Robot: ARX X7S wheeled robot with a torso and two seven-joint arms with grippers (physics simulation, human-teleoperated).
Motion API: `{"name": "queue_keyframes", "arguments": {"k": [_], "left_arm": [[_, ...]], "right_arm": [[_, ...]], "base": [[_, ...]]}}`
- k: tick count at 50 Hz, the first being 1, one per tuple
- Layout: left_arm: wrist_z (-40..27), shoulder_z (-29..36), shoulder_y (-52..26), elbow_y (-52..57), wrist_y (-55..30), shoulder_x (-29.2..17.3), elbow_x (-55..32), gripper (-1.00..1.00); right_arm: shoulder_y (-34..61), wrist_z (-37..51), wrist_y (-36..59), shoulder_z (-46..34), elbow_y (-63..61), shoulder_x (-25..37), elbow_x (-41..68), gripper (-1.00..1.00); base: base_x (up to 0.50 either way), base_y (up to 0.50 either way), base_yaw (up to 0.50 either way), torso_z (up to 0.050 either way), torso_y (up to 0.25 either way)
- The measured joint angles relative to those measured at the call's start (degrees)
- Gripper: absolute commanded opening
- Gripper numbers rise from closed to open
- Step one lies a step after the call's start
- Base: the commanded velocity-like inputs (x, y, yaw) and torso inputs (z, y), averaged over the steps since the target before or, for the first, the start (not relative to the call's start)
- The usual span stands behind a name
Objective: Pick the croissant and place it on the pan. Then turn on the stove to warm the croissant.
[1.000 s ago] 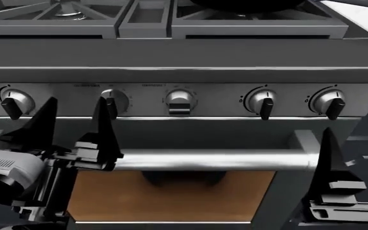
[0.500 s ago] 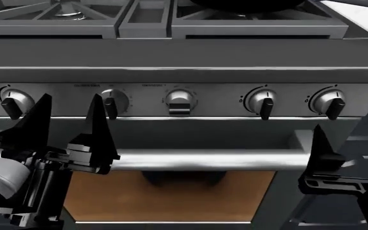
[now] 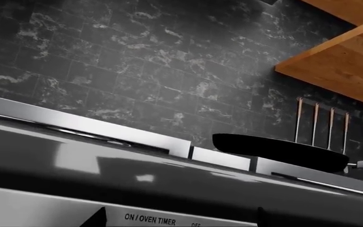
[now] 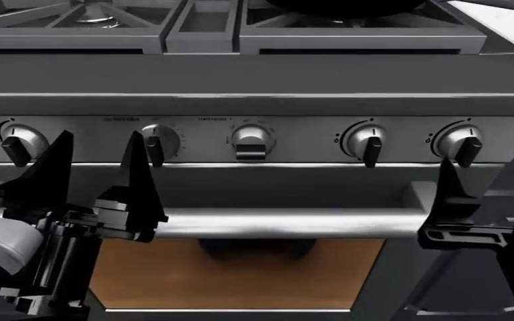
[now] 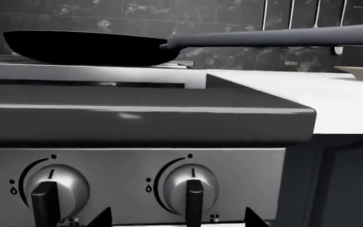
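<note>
stove (image 4: pixel 257 73) front fills the head view; pan (image 5: pixel 87 47) sits on the right front grate, its long handle running out toward the tabletop (image 5: pixel 307 99). croissant not visible; pan interior hidden. right tool (image 4: pixel 458 200) hangs just below the far-right knob (image 4: pixel 460 142), fingers spread and empty, knob pointer upright. left tool (image 4: pixel 92 180) spread and empty, below the left pair of knobs. judgement: right arm is nearer the pan's burner knob; the move is upward.
</note>
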Motion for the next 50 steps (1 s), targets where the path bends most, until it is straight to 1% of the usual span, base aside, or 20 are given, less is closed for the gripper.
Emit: {"name": "queue_keyframes", "arguments": {"k": [13, 50], "left_arm": [[-0.08, 0.33, -0.14, -0.52, 0.22, -0.04, 0.26, 1.00], [-0.23, 1.25, -0.49, -2.37, 0.62, -0.15, 0.53, 1.00]], "right_arm": [[2.45, -2.54, -2.22, -3.58, 2.82, 0.63, -3.59, 1.00], [4.71, -11.28, -7.81, -10.55, 12.89, -2.13, -14.95, 1.00]], "base": [[0.00, 0.00, 0.00, 0.000, 0.000], [0.00, 0.00, 0.00, 0.000, 0.000]]}}
